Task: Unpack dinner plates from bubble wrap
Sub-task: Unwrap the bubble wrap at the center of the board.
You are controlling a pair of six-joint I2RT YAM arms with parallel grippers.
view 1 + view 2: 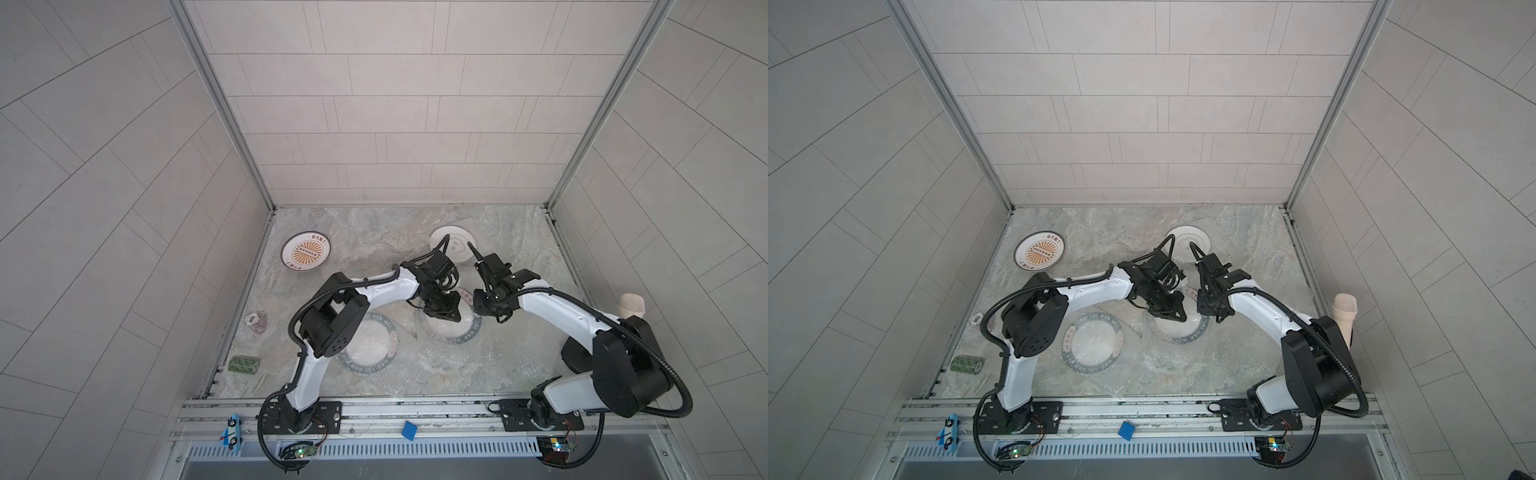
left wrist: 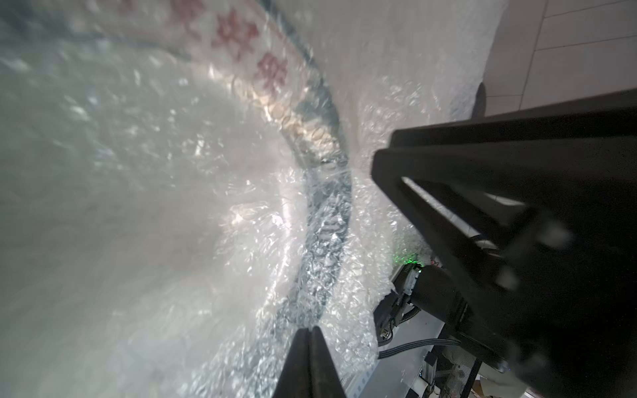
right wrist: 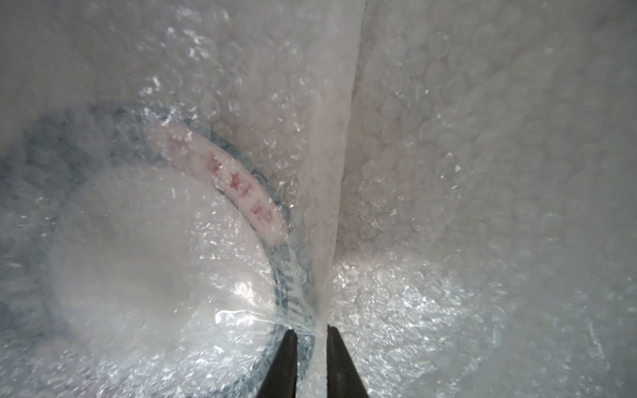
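Closed tight, the left end effector [image 2: 310, 336] pinches a thin bit of bubble wrap [image 2: 379, 193] at its tips in the left wrist view; under the wrap lies the green-rimmed plate [image 2: 327, 206]. In the right wrist view the right end effector [image 3: 312, 332] stands narrow, a raised fold of the wrap caught between its fingers, just beside the same plate's rim. In both top views this plate sits near the tabletop [image 1: 374, 232] centre, toward four o'clock. The second green-rimmed plate [image 1: 374, 347] is at seven o'clock, the sunburst plate [image 1: 306, 250] at ten, the grey-ringed plate [image 1: 455, 241] at one.
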